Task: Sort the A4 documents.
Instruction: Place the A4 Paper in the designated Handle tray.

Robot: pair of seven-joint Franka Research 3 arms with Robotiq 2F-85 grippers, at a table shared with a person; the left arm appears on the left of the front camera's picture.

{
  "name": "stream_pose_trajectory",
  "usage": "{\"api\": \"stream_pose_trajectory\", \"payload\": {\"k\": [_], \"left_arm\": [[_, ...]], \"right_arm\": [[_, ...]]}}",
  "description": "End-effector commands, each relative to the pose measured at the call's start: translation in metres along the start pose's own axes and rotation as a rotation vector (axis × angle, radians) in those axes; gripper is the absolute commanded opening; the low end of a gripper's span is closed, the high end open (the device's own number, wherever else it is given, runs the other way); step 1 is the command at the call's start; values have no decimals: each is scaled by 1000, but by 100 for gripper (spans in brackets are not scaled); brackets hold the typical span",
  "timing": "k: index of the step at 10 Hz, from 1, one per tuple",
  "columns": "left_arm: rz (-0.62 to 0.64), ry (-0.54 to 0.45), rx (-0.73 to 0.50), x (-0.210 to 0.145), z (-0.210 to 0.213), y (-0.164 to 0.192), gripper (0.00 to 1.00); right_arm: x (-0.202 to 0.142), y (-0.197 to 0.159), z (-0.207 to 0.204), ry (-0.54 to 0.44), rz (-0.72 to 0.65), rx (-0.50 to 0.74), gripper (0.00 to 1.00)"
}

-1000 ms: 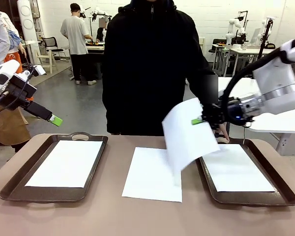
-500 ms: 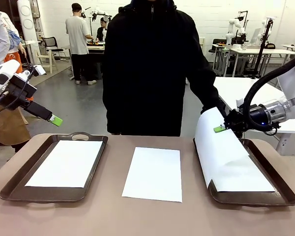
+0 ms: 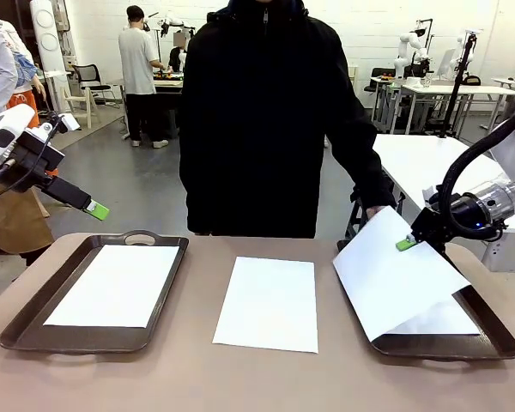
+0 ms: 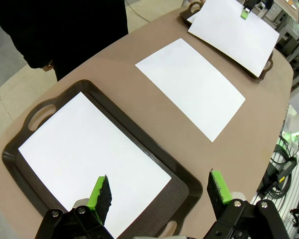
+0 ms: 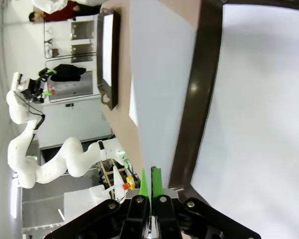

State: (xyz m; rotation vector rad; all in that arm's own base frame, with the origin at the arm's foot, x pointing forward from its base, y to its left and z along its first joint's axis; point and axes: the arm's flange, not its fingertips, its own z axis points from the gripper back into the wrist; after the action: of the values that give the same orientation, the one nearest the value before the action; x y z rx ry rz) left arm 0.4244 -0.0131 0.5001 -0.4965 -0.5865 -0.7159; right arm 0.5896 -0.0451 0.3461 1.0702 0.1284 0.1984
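A4 document [image 3: 390, 275] hides the right tray's [image 3: 446, 348] left edge, pinched by the right gripper [image 3: 406, 244]. Left gripper [image 4: 159, 189] hovers open.

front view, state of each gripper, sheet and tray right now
left gripper, open, empty, in the air
right gripper, shut on the held sheet
held sheet, lifted, tilted over the right tray
right tray, holds a sheet
right tray sheet, flat, partly covered
middle sheet, flat on the table
left tray, holds a sheet
left tray sheet, flat in its tray
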Motion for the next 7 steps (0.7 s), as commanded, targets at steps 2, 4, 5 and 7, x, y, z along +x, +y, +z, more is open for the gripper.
{"api": "stream_pose_trajectory", "payload": {"k": [2,4,5,7], "left_arm": [[0,-4,-2,0,1,0,100],[0,-4,-2,0,1,0,100],[0,-4,-2,0,1,0,100],[0,-4,-2,0,1,0,100]], "right_arm": [[2,-17,7,-51,10,-57,1],[-4,-34,14,-76,-13,-86,1],[-6,-44,18,-97,-24,-88,1],[-8,-62,22,-134,-74,-130,1]]}}
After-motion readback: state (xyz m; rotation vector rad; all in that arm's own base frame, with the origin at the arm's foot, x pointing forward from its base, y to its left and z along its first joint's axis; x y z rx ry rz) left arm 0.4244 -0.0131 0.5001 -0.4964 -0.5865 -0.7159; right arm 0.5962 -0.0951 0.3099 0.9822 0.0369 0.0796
